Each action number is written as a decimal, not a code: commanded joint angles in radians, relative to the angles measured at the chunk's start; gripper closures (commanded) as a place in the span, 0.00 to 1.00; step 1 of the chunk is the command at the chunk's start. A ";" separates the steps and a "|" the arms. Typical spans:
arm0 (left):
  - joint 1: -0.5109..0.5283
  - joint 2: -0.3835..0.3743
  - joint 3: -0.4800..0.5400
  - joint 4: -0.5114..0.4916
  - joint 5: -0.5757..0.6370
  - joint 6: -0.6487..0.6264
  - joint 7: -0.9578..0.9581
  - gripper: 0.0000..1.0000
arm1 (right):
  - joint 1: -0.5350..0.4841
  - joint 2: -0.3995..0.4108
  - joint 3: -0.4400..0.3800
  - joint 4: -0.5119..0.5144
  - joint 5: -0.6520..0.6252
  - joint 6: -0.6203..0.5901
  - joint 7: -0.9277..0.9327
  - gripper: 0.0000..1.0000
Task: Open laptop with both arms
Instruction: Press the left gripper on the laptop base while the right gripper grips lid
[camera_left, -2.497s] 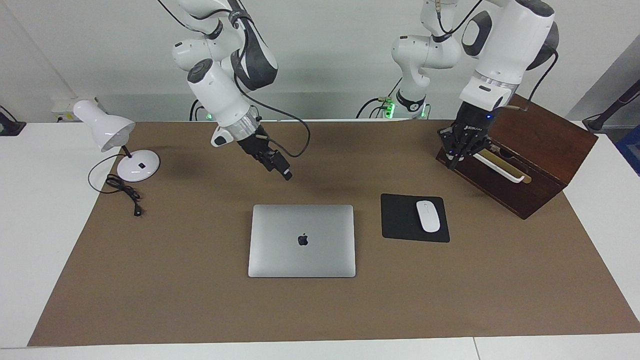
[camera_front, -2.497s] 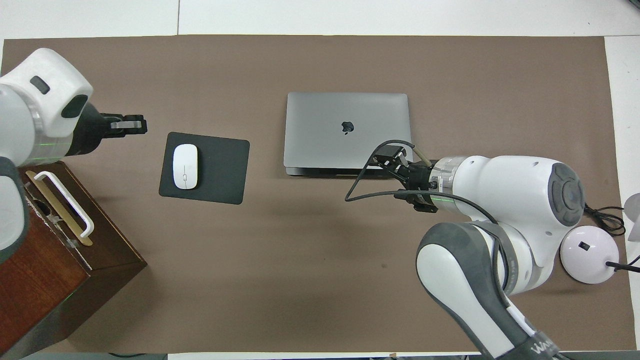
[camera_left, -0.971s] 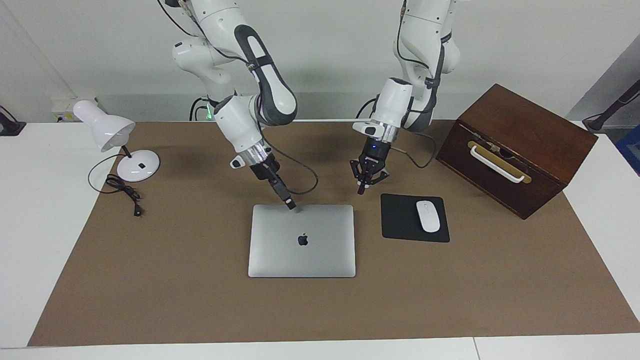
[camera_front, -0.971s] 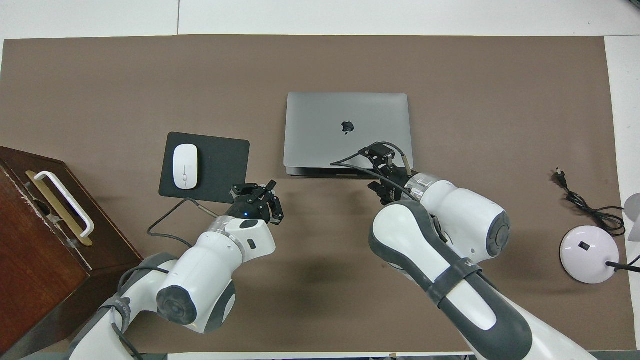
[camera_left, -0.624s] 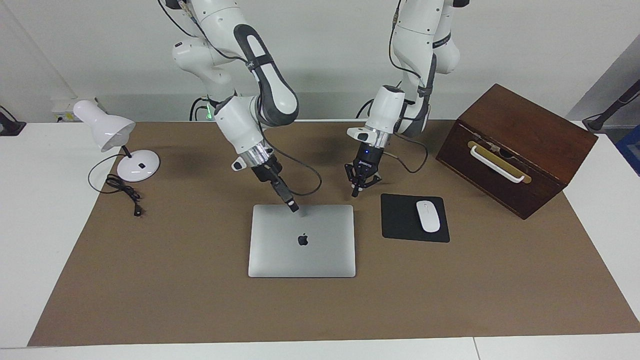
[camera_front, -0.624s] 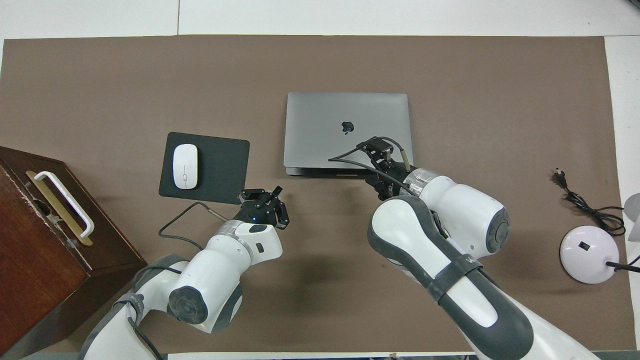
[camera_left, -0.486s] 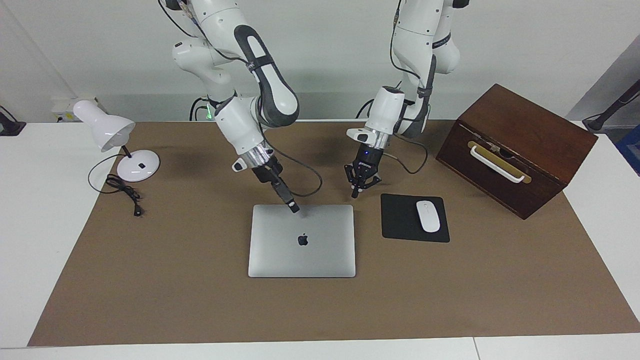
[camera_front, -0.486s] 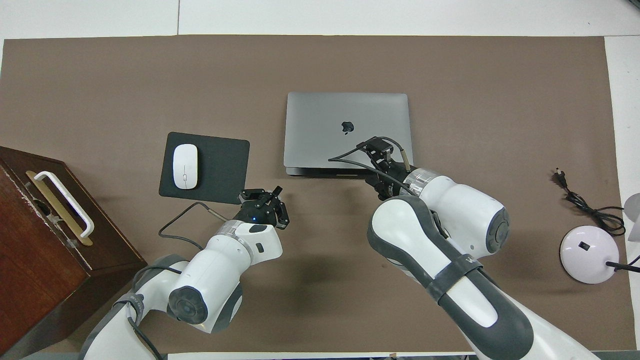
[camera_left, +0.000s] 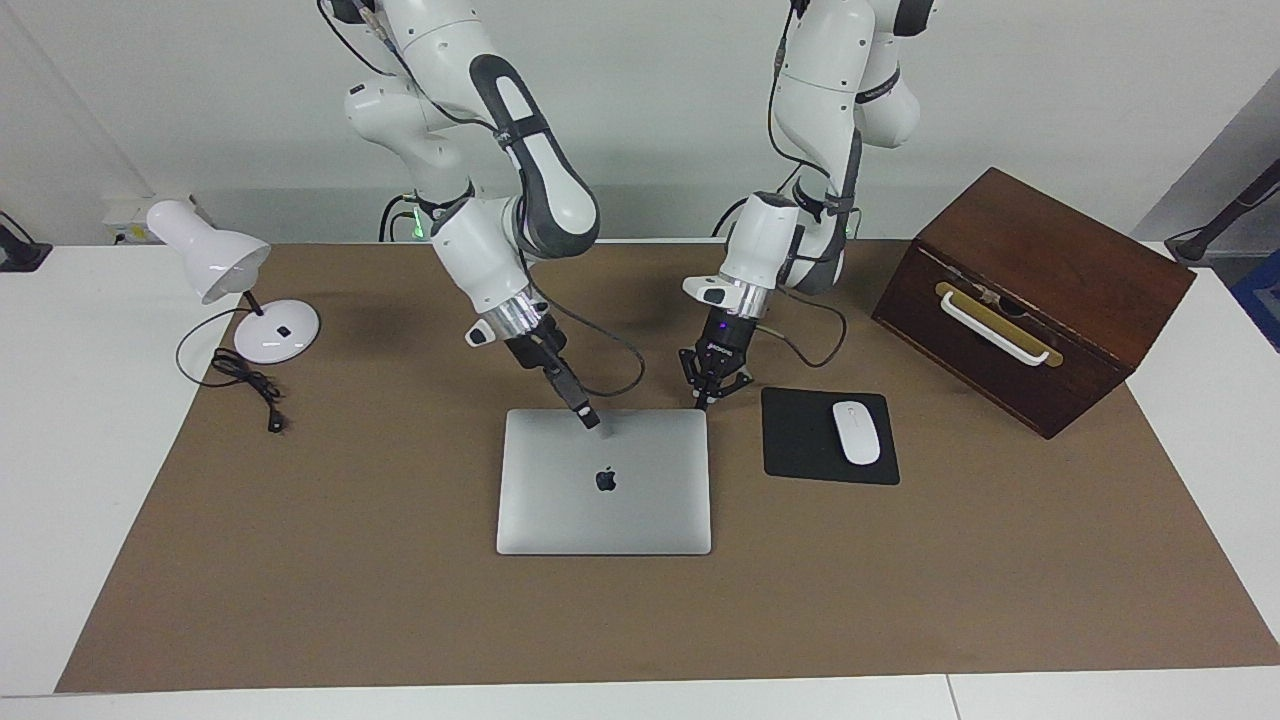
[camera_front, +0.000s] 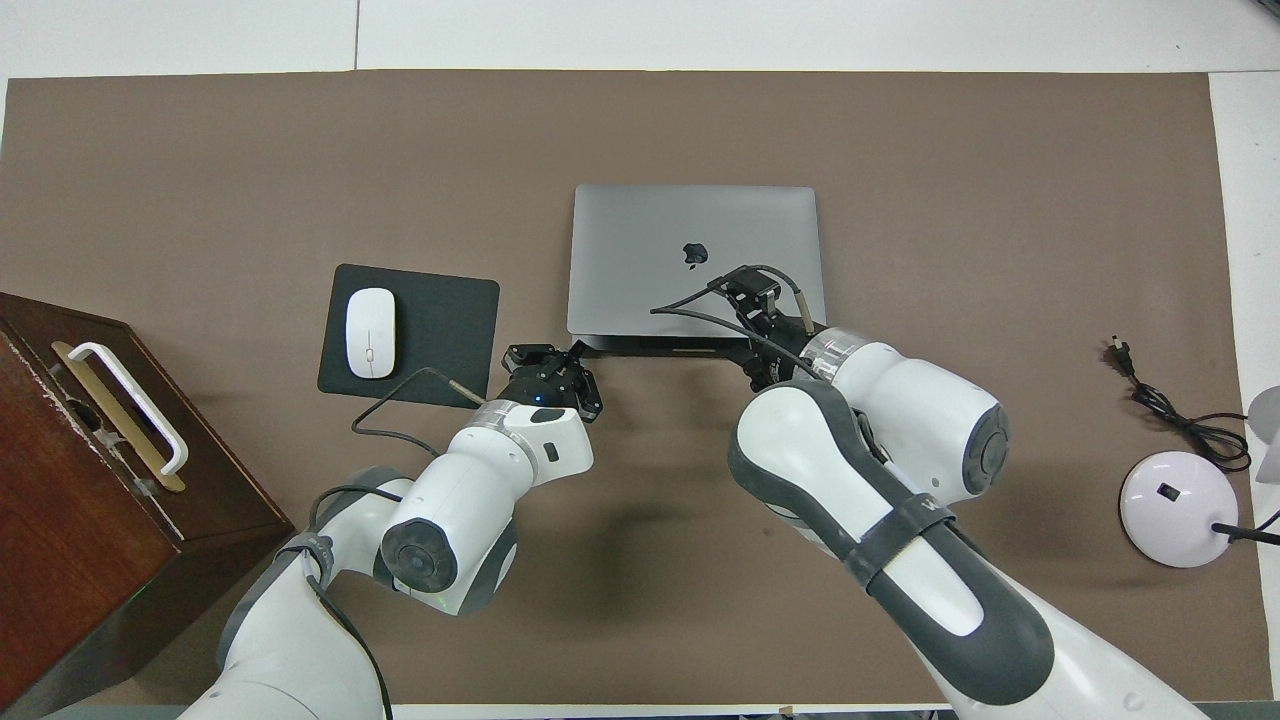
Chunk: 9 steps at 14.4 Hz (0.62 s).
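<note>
left gripper (camera_left: 703, 402): fingertips together, nothing held, low just beside laptop (camera_left: 604, 482) corner nearest robots, mouse-pad (camera_left: 828, 436) side. right gripper (camera_left: 590, 418): tip just above lid's near edge; open/closed – can't tell. laptop: lid down, flat on brown mat (camera_left: 400, 600), mid-table. pad w/ white mouse (camera_left: 856, 432) beside it, toward left arm's end.

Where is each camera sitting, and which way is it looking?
Facing view: high across the table, looking back at the robots; both whole arms show, right gripper above the closed laptop, left gripper beside it.
Overhead view: above the robots' end, looking steeply down; forearms enter from the bottom.
Both show the laptop, white mouse, wooden box.
</note>
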 joint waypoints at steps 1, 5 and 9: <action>-0.012 0.024 0.012 0.025 -0.015 0.016 0.011 1.00 | -0.012 0.019 0.014 0.020 0.039 0.015 -0.044 0.00; -0.010 0.057 0.013 0.064 -0.015 0.016 0.011 1.00 | -0.012 0.019 0.014 0.020 0.038 0.015 -0.048 0.00; 0.000 0.070 0.012 0.088 -0.015 0.013 0.010 1.00 | -0.010 0.019 0.014 0.023 0.038 0.015 -0.050 0.00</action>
